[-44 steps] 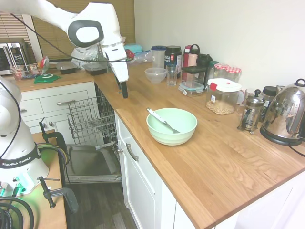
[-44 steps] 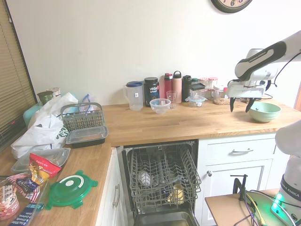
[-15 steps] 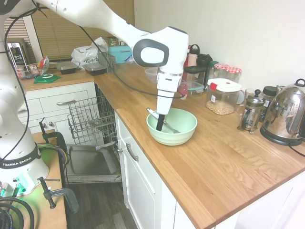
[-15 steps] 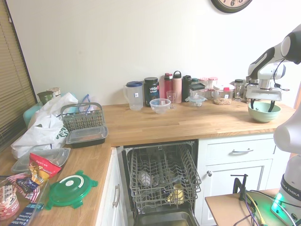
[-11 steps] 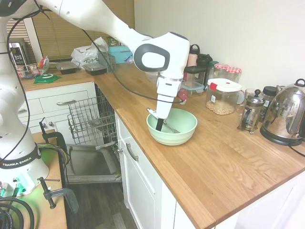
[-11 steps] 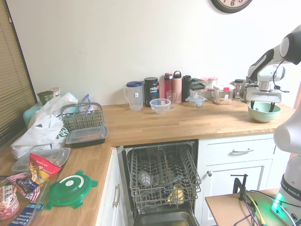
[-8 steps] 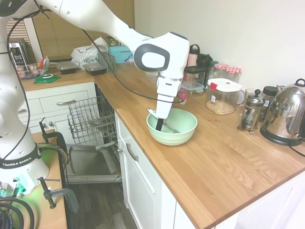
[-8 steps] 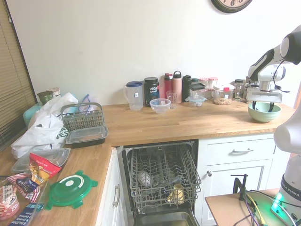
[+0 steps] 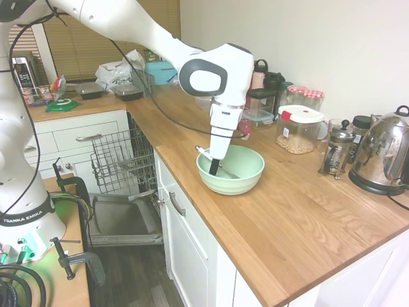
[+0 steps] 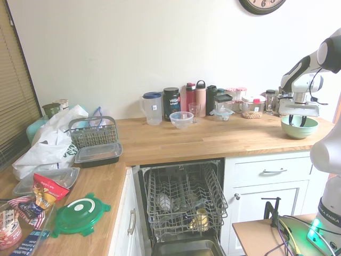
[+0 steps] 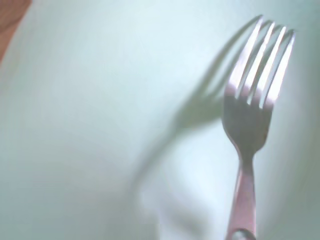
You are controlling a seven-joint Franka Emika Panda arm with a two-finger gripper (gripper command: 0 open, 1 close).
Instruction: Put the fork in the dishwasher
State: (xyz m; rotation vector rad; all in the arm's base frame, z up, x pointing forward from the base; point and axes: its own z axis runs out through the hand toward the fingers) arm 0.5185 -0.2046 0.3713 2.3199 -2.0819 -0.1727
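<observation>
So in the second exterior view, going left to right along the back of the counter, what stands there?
Clear pitcher → black tub → red bottle → black bottle → green bowl, further right and nearer the front.

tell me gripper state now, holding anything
gripper: down in the green bowl at the fork; about half open, closing on it.

The fork [image 9: 203, 153], pale-handled with a grey metal head [image 11: 252, 95], lies slanted in a green bowl [image 9: 246, 182]. The dishwasher [image 10: 184, 205] stands open, rack out.
</observation>
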